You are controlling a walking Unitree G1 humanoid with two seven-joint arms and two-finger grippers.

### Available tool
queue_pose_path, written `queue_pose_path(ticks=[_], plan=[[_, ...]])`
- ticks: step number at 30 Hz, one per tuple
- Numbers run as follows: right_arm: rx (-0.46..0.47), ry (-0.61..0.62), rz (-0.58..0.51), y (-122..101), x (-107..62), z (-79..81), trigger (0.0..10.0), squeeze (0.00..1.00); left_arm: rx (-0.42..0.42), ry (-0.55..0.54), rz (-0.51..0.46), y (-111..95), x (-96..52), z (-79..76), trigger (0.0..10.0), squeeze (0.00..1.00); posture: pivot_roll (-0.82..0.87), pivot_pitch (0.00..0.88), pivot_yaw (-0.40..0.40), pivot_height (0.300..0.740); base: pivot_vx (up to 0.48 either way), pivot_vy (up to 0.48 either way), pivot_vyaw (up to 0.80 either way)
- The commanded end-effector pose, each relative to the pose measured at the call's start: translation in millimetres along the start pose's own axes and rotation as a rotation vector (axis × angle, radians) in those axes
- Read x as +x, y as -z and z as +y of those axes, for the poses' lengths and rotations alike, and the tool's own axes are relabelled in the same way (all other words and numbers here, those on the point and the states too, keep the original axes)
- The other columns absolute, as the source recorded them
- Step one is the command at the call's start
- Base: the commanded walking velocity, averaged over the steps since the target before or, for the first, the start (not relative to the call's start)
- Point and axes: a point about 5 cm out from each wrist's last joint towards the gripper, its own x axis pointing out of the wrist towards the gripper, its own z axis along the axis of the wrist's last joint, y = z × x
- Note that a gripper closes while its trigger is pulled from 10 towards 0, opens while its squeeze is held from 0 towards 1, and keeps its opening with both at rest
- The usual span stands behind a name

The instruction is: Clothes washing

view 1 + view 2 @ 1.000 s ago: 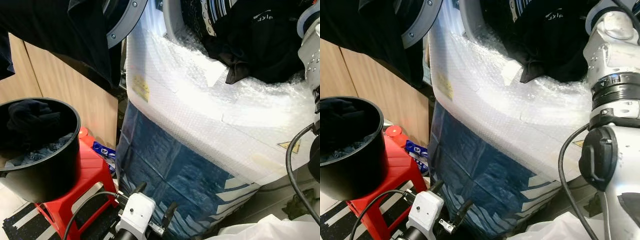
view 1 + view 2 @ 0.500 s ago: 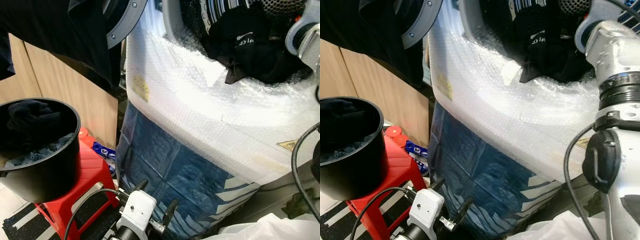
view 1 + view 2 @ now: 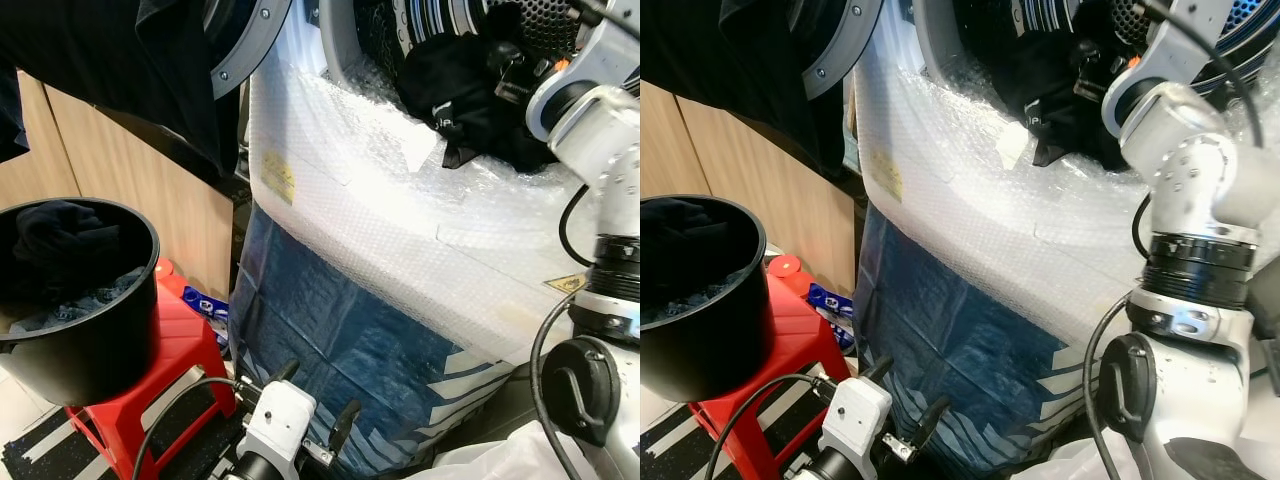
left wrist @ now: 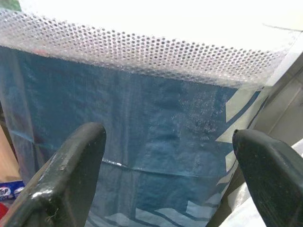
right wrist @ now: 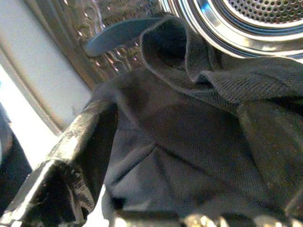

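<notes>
Black knit fabric is what you are handling: in the left eye view the dark garment (image 3: 455,85) sags over the lip of the washer drum (image 3: 530,25), part inside, part draped on the bubble wrap (image 3: 400,210). Judge it soft, light and floppy, so pinch a thick fold, not an edge. More clothes sit in the black bucket (image 3: 95,340) on the red stool (image 3: 175,375). A yellow label (image 3: 279,176) is unreadable.

In the right eye view, your right gripper (image 3: 1080,70) reaches into the opening.

In the left wrist view, your left gripper (image 4: 165,175) hangs spread, holding nothing, before the blue tarp (image 4: 142,156).

In the right wrist view, the fingers (image 5: 80,142) straddle the cloth; whether they are clamped you cannot tell.
</notes>
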Motion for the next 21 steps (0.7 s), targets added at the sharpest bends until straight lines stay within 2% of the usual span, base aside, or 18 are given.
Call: queue_pose_path(ticks=[1, 2, 3, 4, 7, 9, 10, 13, 14, 17, 19, 21], plan=[[0.015, 0.013, -0.038, -7, -10.6, -6.5, 10.0, 0.99, -0.027, 0.025, 0.013, 3, 2.5, -6.5, 10.0, 0.0, 0.01, 0.132, -0.206, 0.74, 0.0, 0.0, 0.0], [0.024, -0.027, -0.04, -7, -14.3, -2.1, 10.0, 0.73, -0.027, 0.027, 0.011, 3, 3.2, -6.4, 10.0, 0.0, 0.01, 0.131, -0.204, 0.74, 0.0, 0.0, 0.0], [0.023, -0.052, -0.038, -6, -16.2, 0.6, 10.0, 0.27, -0.027, 0.027, 0.011, 3, 3.5, -6.3, 10.0, 0.0, 0.01, 0.131, -0.204, 0.74, 0.0, 0.0, 0.0], [0.011, -0.079, -0.032, -5, -19.8, 3.4, 10.0, 0.0, -0.026, 0.028, 0.011, 3, 3.9, -6.3, 10.0, 0.0, 0.01, 0.131, -0.204, 0.74, 0.0, 0.0, 0.0], [-0.023, -0.154, 0.013, -1, -24.7, 5.6, 10.0, 0.0, -0.026, 0.029, 0.009, 3, 4.2, -6.0, 10.0, 0.0, 0.01, 0.13, -0.204, 0.74, 0.0, 0.0, 0.0], [-0.139, -0.256, 0.088, 5, -34.7, 5.2, 10.0, 0.0, -0.025, 0.027, 0.01, 3, 4.2, -5.0, 10.0, 0.0, 0.01, 0.129, -0.202, 0.74, 0.0, 0.0, 0.0], [-0.186, -0.301, 0.09, 8, -39.3, 6.5, 10.0, 0.0, -0.025, 0.027, 0.011, 3, 4.2, -4.3, 10.0, 0.0, 0.01, 0.128, -0.203, 0.74, 0.0, 0.0, 0.0], [-0.195, -0.429, 0.066, 10, -49.8, 7.9, 10.0, 0.0, -0.022, 0.027, 0.009, 3, 5.0, -3.1, 10.0, 0.0, 0.01, 0.123, -0.198, 0.74, 0.0, 0.0, 0.0], [-0.193, -0.517, 0.042, 13, -57.3, 6.3, 10.0, 0.0, -0.016, 0.027, 0.005, 3, 6.8, -2.1, 10.0, 0.0, 0.01, 0.121, -0.195, 0.74, 0.0, 0.0, 0.0], [-0.157, -0.573, 0.049, 20, -63.4, 2.2, 10.0, 0.0, -0.012, 0.029, -0.004, 1, 9.4, -0.6, 10.0, 0.0, 0.01, 0.115, -0.189, 0.74, 0.0, 0.0, 0.0], [-0.126, -0.641, 0.081, 36, -71.7, -3.6, 10.0, 0.0, -0.003, 0.031, -0.009, 1, 11.4, 2.3, 10.0, 0.0, 0.01, 0.108, -0.178, 0.74, 0.0, 0.0, 0.0], [-0.12, -0.703, 0.095, 43, -77.8, -3.7, 10.0, 0.0, 0.003, 0.031, -0.011, 1, 12.0, 3.6, 10.0, 0.0, 0.01, 0.104, -0.173, 0.74, 0.0, 0.0, 0.0]])
